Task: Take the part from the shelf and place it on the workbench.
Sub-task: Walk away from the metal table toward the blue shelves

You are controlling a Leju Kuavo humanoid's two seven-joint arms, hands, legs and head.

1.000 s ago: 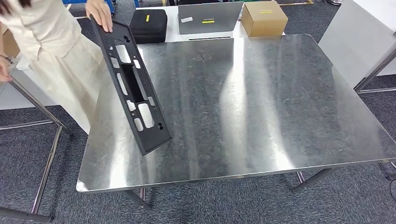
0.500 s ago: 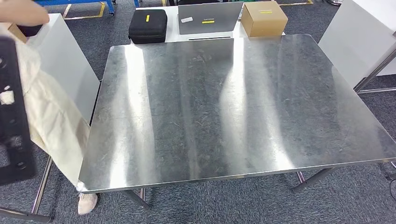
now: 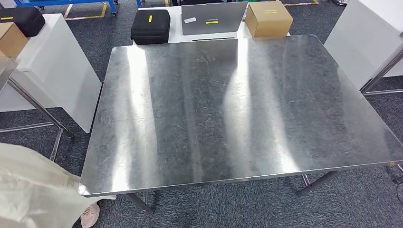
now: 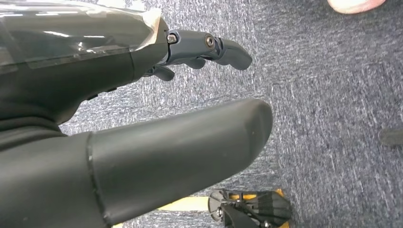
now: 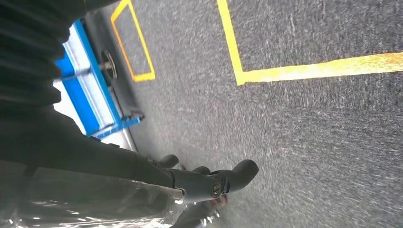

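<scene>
Part: gone from the workbench [image 3: 247,109]; a second ago a person held it there.
Left hand [image 4: 157,118]: over carpet, fingers [image 4: 209,47] apart, empty.
Right hand [image 5: 190,183]: over carpet, fingers [image 5: 237,173] loosely spread, empty.

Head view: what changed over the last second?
A person lifted the black part off the workbench and carried it away past the left edge; now their light clothing and shoe show at the lower left. The black case, laptop and cardboard box stayed put.
</scene>
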